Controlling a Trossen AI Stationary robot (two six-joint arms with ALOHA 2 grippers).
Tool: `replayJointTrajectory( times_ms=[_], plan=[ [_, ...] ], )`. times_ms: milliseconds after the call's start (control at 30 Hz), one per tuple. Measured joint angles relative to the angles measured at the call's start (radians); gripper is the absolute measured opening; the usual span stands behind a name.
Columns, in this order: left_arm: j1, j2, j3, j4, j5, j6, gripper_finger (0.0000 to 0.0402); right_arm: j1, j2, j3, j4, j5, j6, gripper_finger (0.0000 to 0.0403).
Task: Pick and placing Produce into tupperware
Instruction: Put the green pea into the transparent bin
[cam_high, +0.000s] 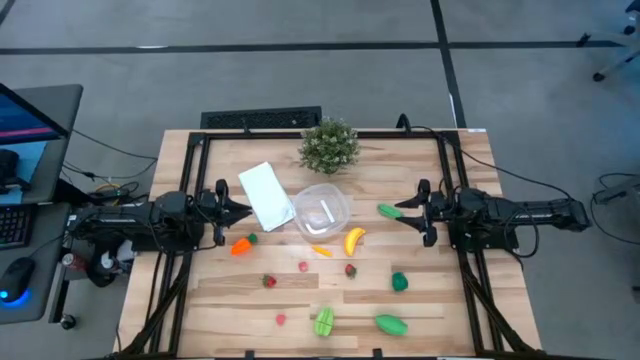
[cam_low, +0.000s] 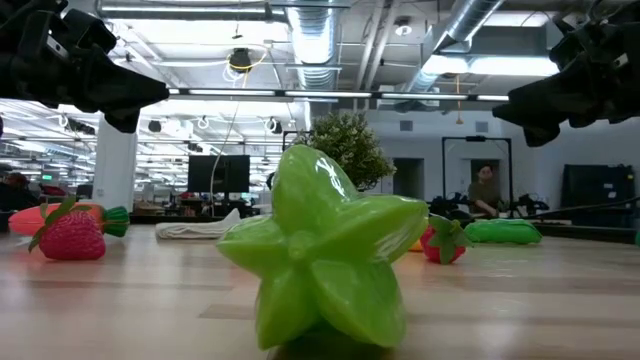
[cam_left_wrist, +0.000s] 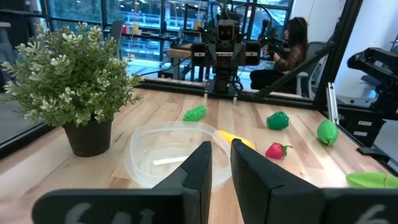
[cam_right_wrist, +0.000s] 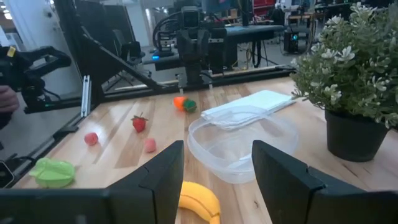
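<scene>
Nothing is picked yet: the right gripper (cam_right_wrist: 214, 177), fingers spread and empty, faces the banana (cam_right_wrist: 198, 200) just ahead, with the empty tupperware (cam_right_wrist: 239, 149) beyond; next, a grasp.

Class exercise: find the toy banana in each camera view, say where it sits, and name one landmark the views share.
High view: banana at table centre, just right of and below the clear tupperware.
Low view: not identifiable; the green star fruit blocks the middle.
Left wrist view: banana peeks out behind the tupperware's rim.
Right wrist view: banana between the fingers, before the tupperware.
Shared landmark: potted plant.
</scene>
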Motion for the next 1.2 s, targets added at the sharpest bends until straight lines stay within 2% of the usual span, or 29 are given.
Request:
replayJointTrajectory(
  times_ms=[367,600,900,1067,1200],
  plan=[
    [0.0,0.0,0.0,0.005,-0.029,0.033,0.005,0.001,0.0,0.0,-0.002,0.0,0.005,0.0182],
    [0.0,0.0,0.0,0.004,-0.021,0.076,0.005,0.001,0.0,0.0,-0.008,0.0,0.137,0.0182],
    [0.0,0.0,0.0,0.01,-0.049,0.228,0.005,-0.022,0.001,0.031,0.091,0.001,0.009,0.0182],
    [0.0,0.0,0.0,0.03,-0.052,0.21,0.005,-0.011,0.001,0.086,0.136,0.0,-0.119,0.0182],
    [0.0,0.0,0.0,0.03,-0.023,0.21,0.005,-0.009,0.0,0.114,0.14,0.012,-0.15,0.0182]
  ],
)
